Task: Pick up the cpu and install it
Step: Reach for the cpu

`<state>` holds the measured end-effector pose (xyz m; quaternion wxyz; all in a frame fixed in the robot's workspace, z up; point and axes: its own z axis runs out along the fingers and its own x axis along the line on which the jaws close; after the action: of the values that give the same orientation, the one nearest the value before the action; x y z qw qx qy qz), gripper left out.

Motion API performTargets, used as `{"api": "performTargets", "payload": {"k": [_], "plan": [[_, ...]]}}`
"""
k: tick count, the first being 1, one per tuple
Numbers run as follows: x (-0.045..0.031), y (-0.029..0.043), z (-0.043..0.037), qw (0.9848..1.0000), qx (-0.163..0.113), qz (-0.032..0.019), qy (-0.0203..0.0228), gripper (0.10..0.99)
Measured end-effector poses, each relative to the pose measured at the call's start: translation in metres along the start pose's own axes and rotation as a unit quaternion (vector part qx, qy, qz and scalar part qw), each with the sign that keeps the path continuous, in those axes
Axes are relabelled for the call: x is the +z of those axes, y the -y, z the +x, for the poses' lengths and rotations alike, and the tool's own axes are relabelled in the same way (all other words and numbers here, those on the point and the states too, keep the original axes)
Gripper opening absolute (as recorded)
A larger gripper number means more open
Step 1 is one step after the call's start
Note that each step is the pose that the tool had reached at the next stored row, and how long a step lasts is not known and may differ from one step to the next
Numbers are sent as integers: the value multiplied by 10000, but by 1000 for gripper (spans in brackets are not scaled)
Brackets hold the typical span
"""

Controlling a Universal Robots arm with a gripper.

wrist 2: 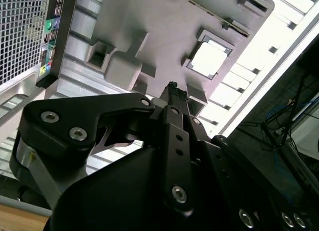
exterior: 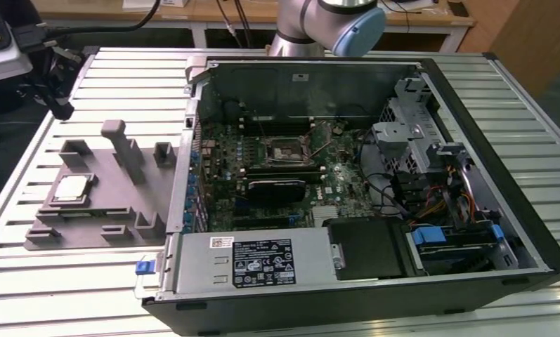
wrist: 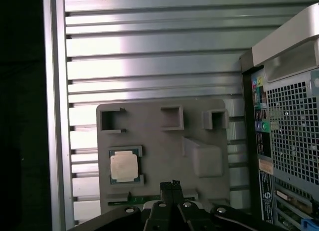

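The cpu [exterior: 72, 188] lies flat in a square nest of the grey fixture plate [exterior: 111, 203] on the slatted table [exterior: 55, 295]. It is at 9 o'clock from the open computer case [exterior: 523, 210], toward the exterior view's left. Inside the case, the motherboard's black socket frame [exterior: 284, 151] sits near centre. Both wrist views take in the gripper [wrist: 172, 183], fingers drawn together on nothing and apart from the cpu. They also show the case's perforated rear panel [wrist: 294, 136].
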<state>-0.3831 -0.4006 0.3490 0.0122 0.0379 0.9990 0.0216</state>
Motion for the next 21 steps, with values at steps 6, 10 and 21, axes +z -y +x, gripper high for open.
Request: {"api": "performTargets", "payload": {"k": [6,10,21], "plan": [[74,8,67,10000,0,0,-4,106],[128,14,110,10000,0,1,-6,106],[312,30,202,10000,1,2,-21,106]]}}
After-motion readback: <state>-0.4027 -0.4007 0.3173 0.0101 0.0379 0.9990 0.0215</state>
